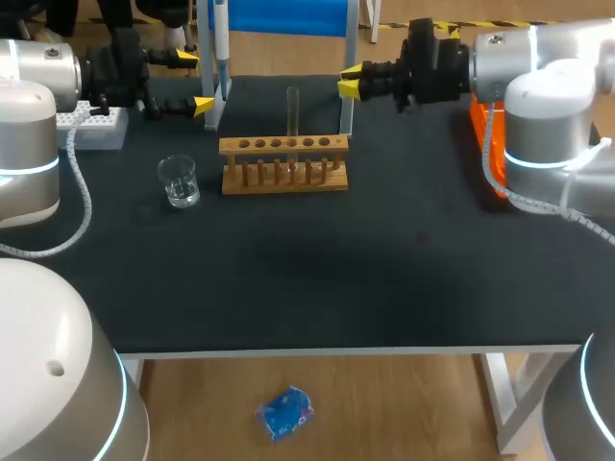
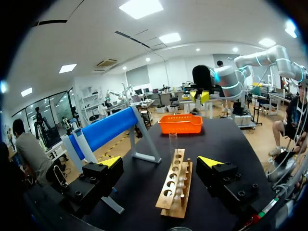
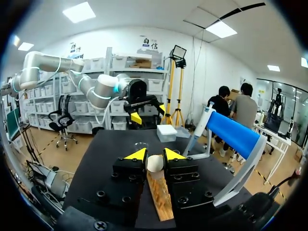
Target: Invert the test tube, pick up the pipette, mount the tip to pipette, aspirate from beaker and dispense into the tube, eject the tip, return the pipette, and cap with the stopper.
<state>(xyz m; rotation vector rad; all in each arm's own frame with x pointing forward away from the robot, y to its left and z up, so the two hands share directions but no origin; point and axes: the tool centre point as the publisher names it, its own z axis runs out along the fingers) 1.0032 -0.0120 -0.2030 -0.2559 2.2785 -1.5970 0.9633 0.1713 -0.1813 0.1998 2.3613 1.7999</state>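
A clear test tube (image 1: pixel 292 108) (image 2: pixel 173 144) stands upright in the wooden rack (image 1: pixel 283 165) (image 2: pixel 175 185) (image 3: pixel 161 195). The beaker (image 1: pixel 179 181) sits left of the rack. The pipette (image 1: pixel 220 38) (image 3: pixel 202 122) hangs on the blue stand (image 1: pixel 279 14) (image 2: pixel 103 130). My left gripper (image 1: pixel 195 81) (image 2: pixel 161 161) hovers open and empty behind the beaker, pointing along the rack. My right gripper (image 1: pixel 350 82) (image 3: pixel 155 155) is behind the rack's right end, shut on a small cream stopper (image 3: pixel 155 162).
A white tip box (image 1: pixel 91 125) (image 3: pixel 167 132) lies at the back left. An orange tray (image 1: pixel 485 144) (image 2: pixel 180 123) stands at the right edge. The stand's grey legs (image 1: pixel 213 96) rise just behind the rack.
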